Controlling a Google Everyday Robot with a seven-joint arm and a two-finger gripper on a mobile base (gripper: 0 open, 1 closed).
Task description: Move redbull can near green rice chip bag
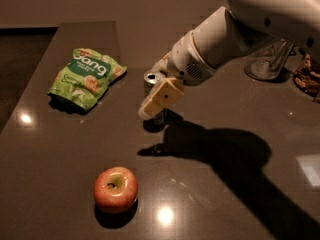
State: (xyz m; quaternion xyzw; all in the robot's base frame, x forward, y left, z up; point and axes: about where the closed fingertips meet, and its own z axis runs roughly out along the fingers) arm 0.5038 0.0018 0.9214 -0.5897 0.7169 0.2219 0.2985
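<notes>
The redbull can [151, 78] stands upright on the dark table, right of the green rice chip bag [88, 77], which lies flat at the left. My gripper [157, 82] has come in from the right and sits around the can. One tan finger [161, 97] is in front of the can and hides most of its body. The other finger [161, 64] is behind it. The jaws are open, one on each side of the can, and the can rests on the table.
A red apple [115, 188] sits near the front of the table [60, 149]. A clear glass cup [265, 63] stands at the back right, partly behind my arm, with a brown object [307, 74] beside it. The table's left edge runs past the bag.
</notes>
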